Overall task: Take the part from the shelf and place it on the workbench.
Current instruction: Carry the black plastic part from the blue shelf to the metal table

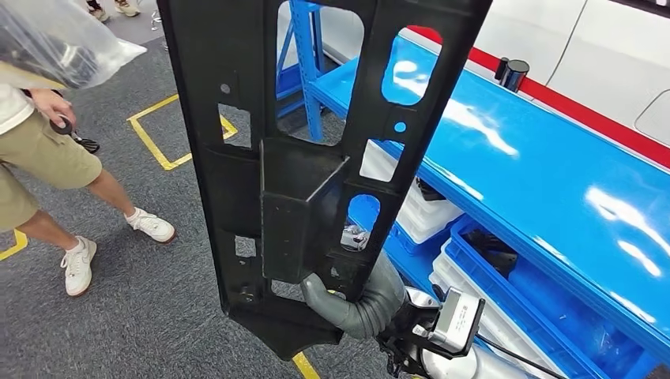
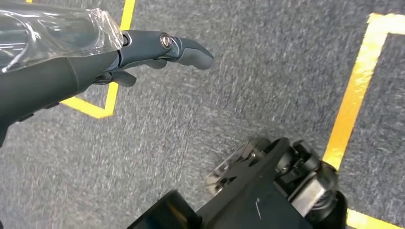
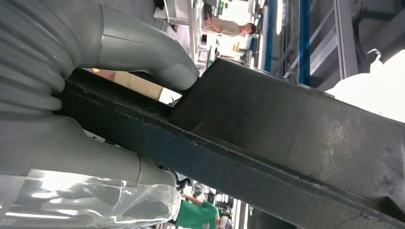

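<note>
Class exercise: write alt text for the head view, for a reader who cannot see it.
The robot's right hand grips the lower end of a tall black part with cut-out holes, held upright beside a blue shelf. A person in white shoes stands on the grey floor.

This is a factory or warehouse floor. Grey industrial carpet (image 1: 150,308) is marked with yellow tape lines (image 1: 162,134), and a blue metal shelf (image 1: 545,189) holds blue storage bins (image 1: 513,284) of packed parts. The right wrist view shows more steel racking (image 3: 305,38) and workers in the background.
</note>
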`<state>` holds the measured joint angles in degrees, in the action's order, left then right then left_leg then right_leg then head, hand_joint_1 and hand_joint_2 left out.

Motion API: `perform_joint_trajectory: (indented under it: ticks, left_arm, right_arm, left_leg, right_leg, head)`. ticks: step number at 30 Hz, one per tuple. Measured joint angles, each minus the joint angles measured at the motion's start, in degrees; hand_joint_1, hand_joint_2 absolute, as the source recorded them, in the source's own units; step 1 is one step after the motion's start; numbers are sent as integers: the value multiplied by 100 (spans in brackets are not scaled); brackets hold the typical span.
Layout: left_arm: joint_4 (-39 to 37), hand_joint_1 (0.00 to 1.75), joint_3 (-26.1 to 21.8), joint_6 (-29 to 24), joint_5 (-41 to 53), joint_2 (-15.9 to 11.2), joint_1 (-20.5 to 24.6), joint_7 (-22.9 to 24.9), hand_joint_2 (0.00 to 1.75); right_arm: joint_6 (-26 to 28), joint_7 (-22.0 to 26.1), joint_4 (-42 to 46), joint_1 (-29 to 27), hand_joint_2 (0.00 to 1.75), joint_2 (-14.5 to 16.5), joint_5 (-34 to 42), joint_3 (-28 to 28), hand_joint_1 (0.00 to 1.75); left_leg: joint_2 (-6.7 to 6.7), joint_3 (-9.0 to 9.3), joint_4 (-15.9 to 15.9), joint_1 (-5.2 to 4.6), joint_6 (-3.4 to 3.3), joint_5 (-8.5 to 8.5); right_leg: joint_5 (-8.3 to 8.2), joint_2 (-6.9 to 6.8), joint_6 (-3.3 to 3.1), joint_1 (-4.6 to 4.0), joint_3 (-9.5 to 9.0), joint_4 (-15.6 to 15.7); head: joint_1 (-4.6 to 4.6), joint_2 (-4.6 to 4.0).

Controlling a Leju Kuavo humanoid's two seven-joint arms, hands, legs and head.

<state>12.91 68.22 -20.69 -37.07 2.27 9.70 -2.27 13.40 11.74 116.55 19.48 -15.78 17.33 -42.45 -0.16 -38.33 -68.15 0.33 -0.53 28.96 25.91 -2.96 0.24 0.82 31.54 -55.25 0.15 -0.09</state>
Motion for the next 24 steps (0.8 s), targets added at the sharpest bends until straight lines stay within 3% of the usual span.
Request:
perform_joint_trajectory:
  ticks: [2,3,5,7,9,11,12,13,14,16,18,20,22,24]
  left_arm:
    - [-1,0,2,12,7,-1,-27,4,175]
    - [-2,0,3,18,8,-2,-35,5,175]
    - [-2,0,4,31,9,-2,-50,4,175]
    - [-1,0,4,34,9,-2,-81,1,175]
    - [-1,0,4,33,12,-1,-89,0,175]
    - [-1,0,5,32,14,3,-78,7,175]
    - [-1,0,5,29,14,4,-78,11,175]
    - [-1,0,5,26,14,6,-80,14,175]
    - [-1,0,4,21,14,7,-80,17,175]
    - [0,0,4,11,16,9,-76,19,175]
    - [1,0,4,-1,22,11,-67,21,175]
    - [0,0,4,-14,27,11,-59,23,175]
    - [-1,0,4,-26,29,10,-67,33,175]
    - [0,0,4,-34,33,13,-69,50,175]
  right_arm:
    - [0,0,2,3,175,0,0,0,175]
    - [0,0,3,3,175,-1,0,0,175]
    - [0,-3,4,3,175,-2,-1,0,175]
    - [0,-8,6,8,175,-3,-3,1,175]
    - [0,-9,17,12,175,-4,-10,3,175]
    - [1,-12,27,1,175,-9,-25,5,175]
    - [2,-14,28,-9,175,-13,-33,4,175]
    - [3,-17,28,-17,175,-16,-39,4,175]
    - [4,-19,28,-22,175,-19,-44,4,175]
    - [4,-25,30,-25,175,-23,-49,4,175]
    - [4,-27,34,-23,175,-25,-52,4,175]
    - [4,-31,40,-19,175,-27,-52,4,175]
    - [4,-33,48,-2,175,-29,-52,4,175]
    - [4,-32,58,14,175,-28,-52,4,175]
  left_leg:
    - [214,433,894,-60,-73,-384]
    - [318,582,1215,-100,-108,-486]
    - [384,648,1417,-164,-147,-501]
    - [249,661,1453,-147,-189,-530]
    - [114,706,1499,-107,-252,-567]
    - [-20,719,1505,-91,-289,-575]
    - [-94,723,1505,-92,-295,-572]
    - [-173,729,1504,-90,-298,-567]
    - [-257,743,1503,-86,-296,-559]
    - [-426,788,1494,-67,-267,-529]
    - [-571,801,1453,-59,-212,-479]
    - [-689,762,1426,-42,-154,-448]
    - [-758,730,1420,-11,-97,-428]
    - [-540,614,1162,-19,-35,-297]
  right_leg:
    - [39,-102,21,-21,-53,1]
    - [55,-150,37,-32,-68,1]
    - [77,-254,75,-53,-77,4]
    - [117,-310,121,-48,-98,-5]
    - [323,-99,156,-33,3,-300]
    - [683,180,166,-22,367,-1060]
    - [813,234,171,-22,583,-1459]
    - [845,255,176,-21,743,-1712]
    - [754,263,178,-18,797,-1737]
    - [295,348,182,4,565,-1106]
    - [-37,619,188,43,233,-343]
    - [-61,756,162,41,117,-81]
    - [-45,636,96,21,96,-63]
    - [-22,496,23,30,44,-49]
  head:
    - [-1,0]
    - [1,0]
    - [3,0]
    - [4,0]
    - [11,0]
    - [22,0]
    - [26,0]
    - [27,0]
    - [28,0]
    - [28,0]
    - [25,0]
    - [22,0]
    - [24,0]
    - [5,0]
